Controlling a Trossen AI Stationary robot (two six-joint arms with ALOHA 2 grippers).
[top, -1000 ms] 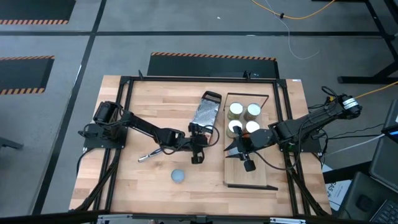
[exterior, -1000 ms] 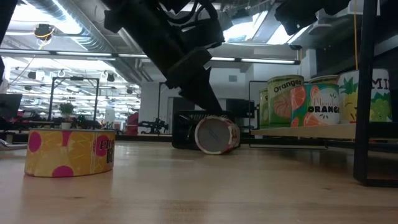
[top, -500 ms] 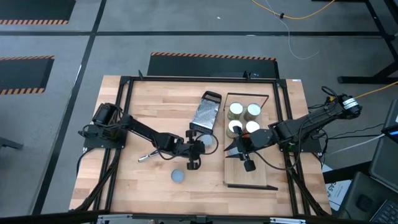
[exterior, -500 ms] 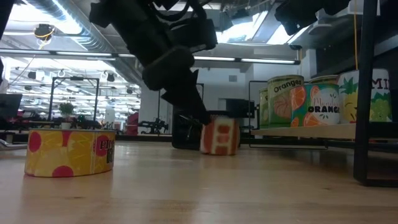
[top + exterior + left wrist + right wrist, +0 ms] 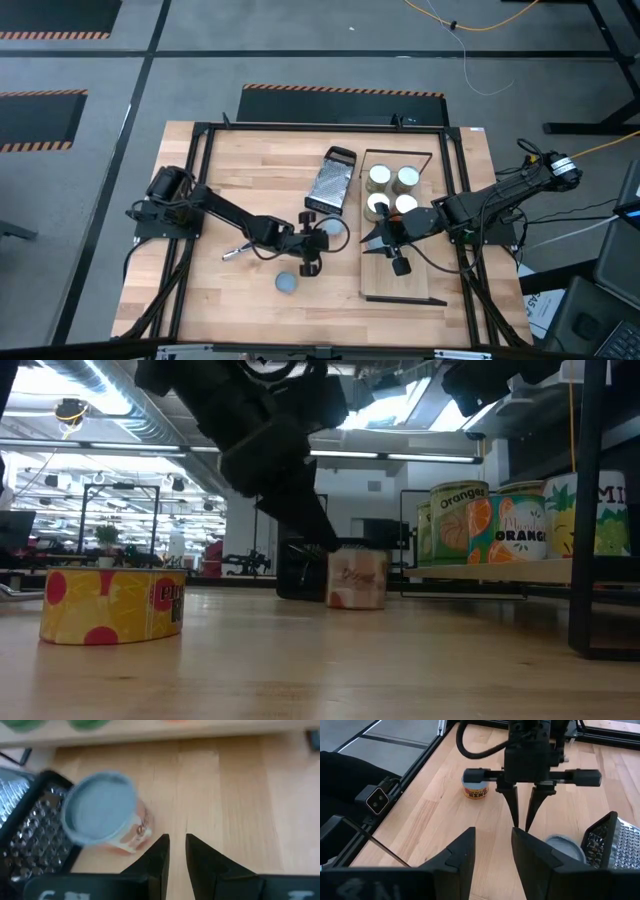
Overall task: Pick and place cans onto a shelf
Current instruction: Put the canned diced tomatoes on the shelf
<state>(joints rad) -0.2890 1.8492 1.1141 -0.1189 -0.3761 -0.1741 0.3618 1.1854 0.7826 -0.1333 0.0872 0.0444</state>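
A can with a pale-blue top and an orange label stands upright on the table next to the grater. It also shows in the left wrist view and the low view. My left gripper points down just near-left of it, its fingers almost together. My right gripper is open and empty over the shelf. Several cans stand at the shelf's far end. A low yellow-and-pink can rests on its base on the table. My left gripper's fingertip stands right beside the top of the blue-topped can; I cannot tell whether it touches it. The fingers come from above, pointing down, on the can's near side. The can stands on its base on the table.
A slim silver pen-like tool lies left of my left gripper. The black frame rails run along the table's sides. Bare wood lies at the far left of the table.
The blue-topped can lay on its side by the grater; it has been tipped up and now stands upright. My left gripper has drawn back a little toward the table's near left edge.
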